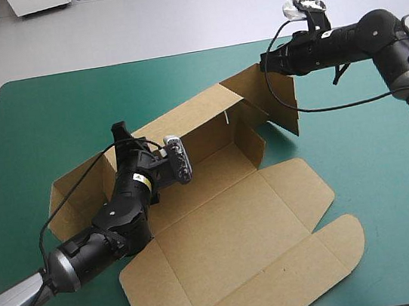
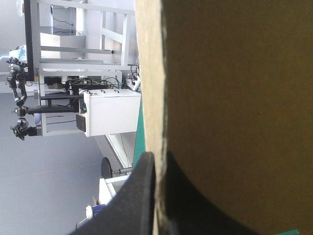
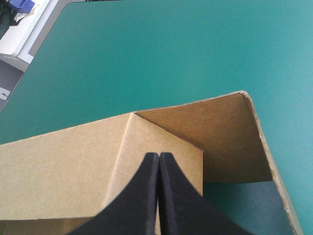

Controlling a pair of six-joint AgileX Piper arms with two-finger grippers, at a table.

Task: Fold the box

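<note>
Two walls of the brown box (image 1: 231,233) stand raised at its far side, the rest lying flat mid-table on the teal-green cover (image 1: 69,111). The left gripper (image 1: 119,128) pinches the left end wall, its black fingers (image 2: 139,196) nearly closed on the board. The right gripper (image 1: 264,64) is shut empty at the far-right flap's top edge.

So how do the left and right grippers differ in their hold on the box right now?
The left gripper pinches the box at its raised far left corner; the right gripper is shut empty at the far right corner. The left arm reaches in across the box's flat panels; the right arm comes in over bare cover. Shared: both are shut beside upright board.
</note>
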